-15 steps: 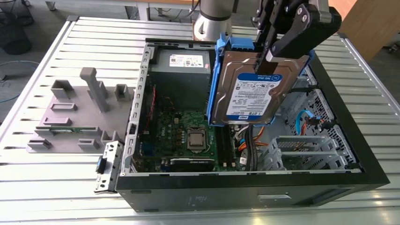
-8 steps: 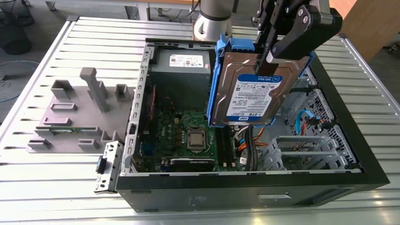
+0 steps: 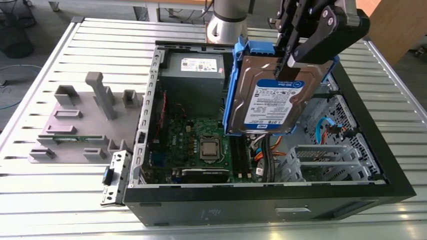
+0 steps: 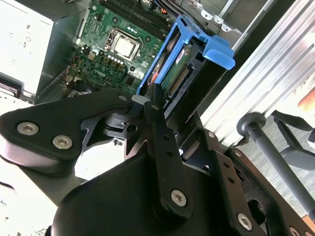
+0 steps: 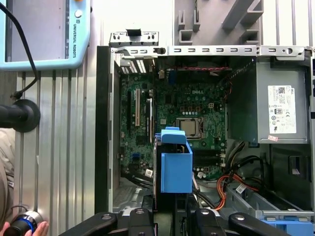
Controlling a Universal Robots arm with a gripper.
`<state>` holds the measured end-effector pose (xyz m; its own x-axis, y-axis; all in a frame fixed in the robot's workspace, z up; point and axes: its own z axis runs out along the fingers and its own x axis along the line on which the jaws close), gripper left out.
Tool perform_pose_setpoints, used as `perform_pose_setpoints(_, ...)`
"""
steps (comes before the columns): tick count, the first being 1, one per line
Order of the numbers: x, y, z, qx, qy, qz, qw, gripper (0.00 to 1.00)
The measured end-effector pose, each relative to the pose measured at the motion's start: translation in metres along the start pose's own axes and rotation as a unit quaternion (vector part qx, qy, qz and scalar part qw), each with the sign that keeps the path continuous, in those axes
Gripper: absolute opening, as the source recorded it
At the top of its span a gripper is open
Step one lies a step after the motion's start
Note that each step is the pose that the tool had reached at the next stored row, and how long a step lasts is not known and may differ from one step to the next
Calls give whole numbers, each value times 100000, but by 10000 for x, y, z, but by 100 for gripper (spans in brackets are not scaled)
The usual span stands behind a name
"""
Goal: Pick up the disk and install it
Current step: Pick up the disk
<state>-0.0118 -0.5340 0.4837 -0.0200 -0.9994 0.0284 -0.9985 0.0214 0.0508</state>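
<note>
My pincer (image 3: 292,64): matte black, flat linkage bars (image 4: 162,147) and rounded housings (image 4: 49,132), silver screw heads (image 4: 178,197) at the pivots. My arm segment (image 3: 230,22): smooth silver-grey cylinder, darker band on top.

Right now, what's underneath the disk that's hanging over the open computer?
Below the disk lies the open case: green motherboard, processor socket and orange cables nearby. The patch of board directly beneath its blue frame is covered.
</note>
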Motion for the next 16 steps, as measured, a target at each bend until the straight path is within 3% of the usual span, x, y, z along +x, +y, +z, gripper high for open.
perform_pose_setpoints(16,-1,-48,-3,-2,-5,0,100000,35)
